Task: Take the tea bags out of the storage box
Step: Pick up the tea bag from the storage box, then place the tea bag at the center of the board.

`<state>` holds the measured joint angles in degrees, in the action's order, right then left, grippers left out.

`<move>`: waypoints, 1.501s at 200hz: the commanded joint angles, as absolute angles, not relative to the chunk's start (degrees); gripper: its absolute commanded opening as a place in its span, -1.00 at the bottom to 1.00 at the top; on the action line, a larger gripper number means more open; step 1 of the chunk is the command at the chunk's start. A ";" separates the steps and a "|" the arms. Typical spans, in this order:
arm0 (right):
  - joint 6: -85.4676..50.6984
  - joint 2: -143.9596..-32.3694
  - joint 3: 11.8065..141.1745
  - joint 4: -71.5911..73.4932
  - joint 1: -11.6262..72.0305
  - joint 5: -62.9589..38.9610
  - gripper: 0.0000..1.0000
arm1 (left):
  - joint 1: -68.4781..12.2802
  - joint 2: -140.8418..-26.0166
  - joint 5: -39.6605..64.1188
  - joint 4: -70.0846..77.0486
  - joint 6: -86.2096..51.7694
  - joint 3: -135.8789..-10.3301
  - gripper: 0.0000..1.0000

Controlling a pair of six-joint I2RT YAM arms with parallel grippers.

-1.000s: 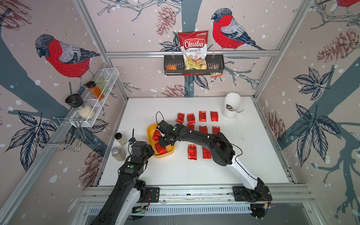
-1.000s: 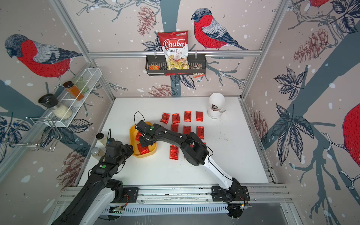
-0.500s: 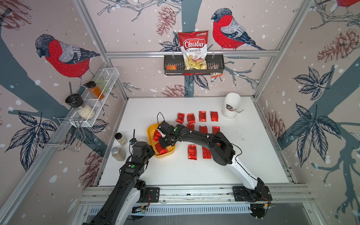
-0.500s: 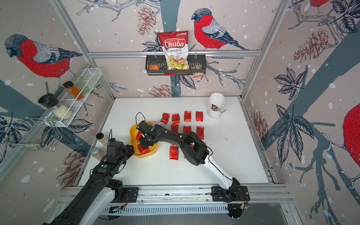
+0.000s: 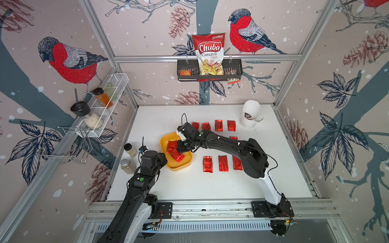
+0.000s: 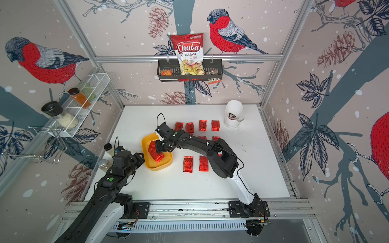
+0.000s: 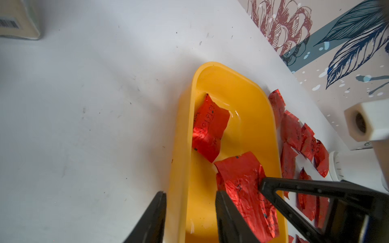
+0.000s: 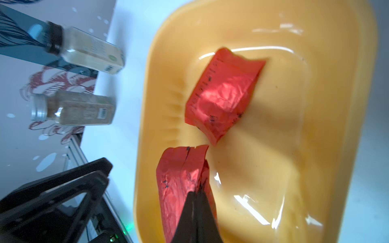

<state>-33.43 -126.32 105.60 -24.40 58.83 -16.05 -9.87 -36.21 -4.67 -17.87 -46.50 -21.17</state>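
Note:
The yellow storage box [image 5: 179, 167] [image 6: 157, 167] stands at the table's left. Two red foil tea bags show inside it. One tea bag [image 8: 181, 174] [image 7: 242, 178] stands on edge, and my right gripper [image 8: 195, 194] [image 5: 176, 148] is shut on its upper edge. The other tea bag [image 8: 223, 94] [image 7: 208, 124] lies loose on the box floor. My left gripper [image 7: 190, 192] [image 5: 163, 158] straddles the box's near wall [image 7: 183, 147], one finger outside and one inside, still part open. Several more tea bags [image 5: 219, 125] [image 5: 223, 163] lie in rows on the table, right of the box.
Two spice jars [image 5: 130, 150] [image 5: 127, 166] stand just left of the box, close to my left arm. A white cup [image 5: 250, 114] sits at the back right. The black basket with the Chuba bag [image 5: 209, 53] and a white wire rack [image 5: 105, 105] hang on the walls.
My right gripper has closed on a tea bag inside the box. Both arms have stayed nearly in place, and the left gripper is still part open around the box wall.

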 commanded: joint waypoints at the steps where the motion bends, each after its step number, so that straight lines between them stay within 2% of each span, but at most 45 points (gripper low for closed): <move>1: -34.62 -124.29 105.09 -22.34 58.16 -16.71 -1.00 | -9.85 -36.34 -4.59 -19.13 -45.97 -23.05 -0.13; 38: -36.30 -118.93 100.14 -19.15 55.29 -14.84 -1.00 | -9.89 -36.91 -4.40 -20.23 -45.29 -26.37 -0.13; 104: -45.66 -108.92 79.67 -3.85 46.21 -11.25 -1.00 | -9.91 -39.81 -2.97 -20.11 -44.21 -30.20 -0.12; 300: -60.20 -119.80 74.53 9.79 45.05 -6.94 -0.97 | -9.91 -40.91 -1.67 -19.43 -43.17 -29.64 -0.11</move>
<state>-58.06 -119.11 74.70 6.48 44.66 -7.46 -9.87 -40.88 -1.61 -20.29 -44.23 -29.95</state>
